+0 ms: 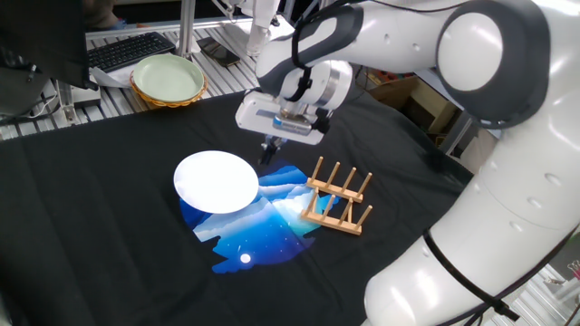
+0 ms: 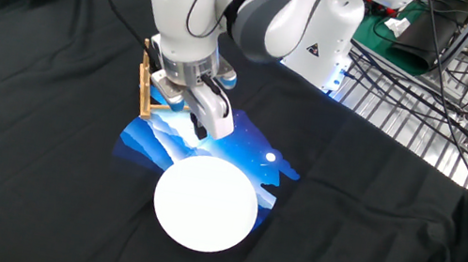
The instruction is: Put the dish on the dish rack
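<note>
The dish is a plain white round plate lying flat on the black cloth, over the blue print; it also shows in the other fixed view. The dish rack, small and wooden with upright pegs, stands to the plate's right; in the other fixed view the rack is partly hidden behind the wrist. My gripper hangs some way above the cloth between plate and rack, close to the plate's right edge. Its fingers look pressed together and hold nothing.
A pale green bowl with a woven rim sits at the far edge beside a keyboard. A blue print marks the cloth. A wire shelf with cables lies beyond the table.
</note>
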